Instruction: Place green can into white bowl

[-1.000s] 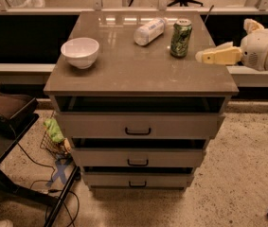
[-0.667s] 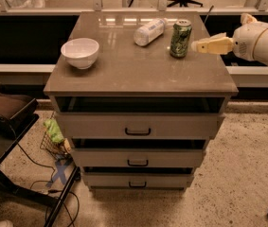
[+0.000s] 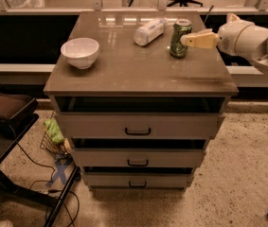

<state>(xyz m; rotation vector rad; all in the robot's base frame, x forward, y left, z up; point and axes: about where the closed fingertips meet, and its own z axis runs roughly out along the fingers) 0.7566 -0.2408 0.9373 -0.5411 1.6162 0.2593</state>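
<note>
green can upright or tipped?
Upright: the green can stands on its base, silver top up, on the cabinet; the gripper is close beside it.

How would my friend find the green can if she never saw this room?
On top of the brown drawer cabinet, right of centre and about midway front to back, stands the green can, with the gripper just to its right. The whitish plastic bottle beside it lies on its side and the white bowl sits far left; only the can is green and upright.

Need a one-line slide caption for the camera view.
End effector at the right side of the upright green can on a drawer unit; white bowl apart, far left.
</note>
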